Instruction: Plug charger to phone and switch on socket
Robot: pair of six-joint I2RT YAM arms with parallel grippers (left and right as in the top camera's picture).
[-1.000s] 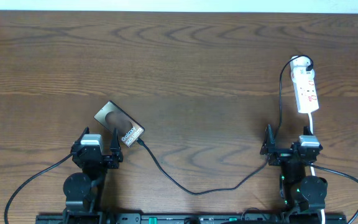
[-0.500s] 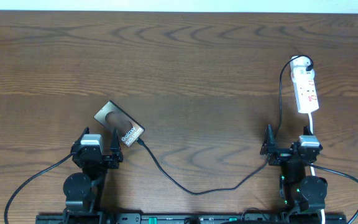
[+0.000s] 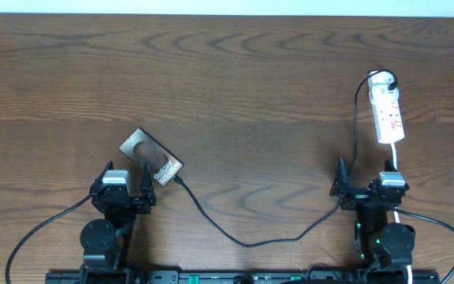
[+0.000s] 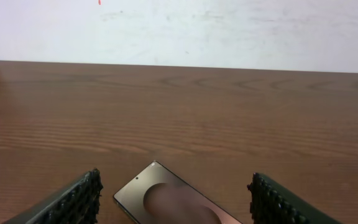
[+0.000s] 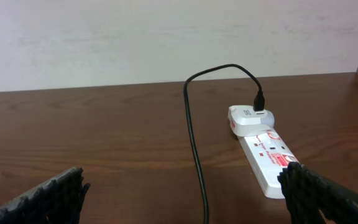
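Observation:
The phone point(image 3: 150, 158) lies flat and slanted on the table; it also shows in the left wrist view point(image 4: 166, 202), between and just beyond my fingers. The charger cable point(image 3: 251, 241) runs from a white adapter point(image 3: 381, 79) on the socket point(image 3: 389, 117) down and across the table. Its plug tip point(image 3: 178, 180) lies against the phone's near right end; I cannot tell whether it is seated. My left gripper point(image 3: 123, 186) point(image 4: 174, 182) is open and empty, just short of the phone. My right gripper point(image 3: 364, 186) point(image 5: 182, 180) is open and empty. The cable point(image 5: 194, 155) and the socket point(image 5: 267, 158) lie ahead of it.
The socket's white cord point(image 3: 396, 158) runs down past the right arm. Thick black arm cables point(image 3: 38, 233) loop at the near edge on both sides. A pale wall point(image 4: 179, 31) stands behind the table's far edge.

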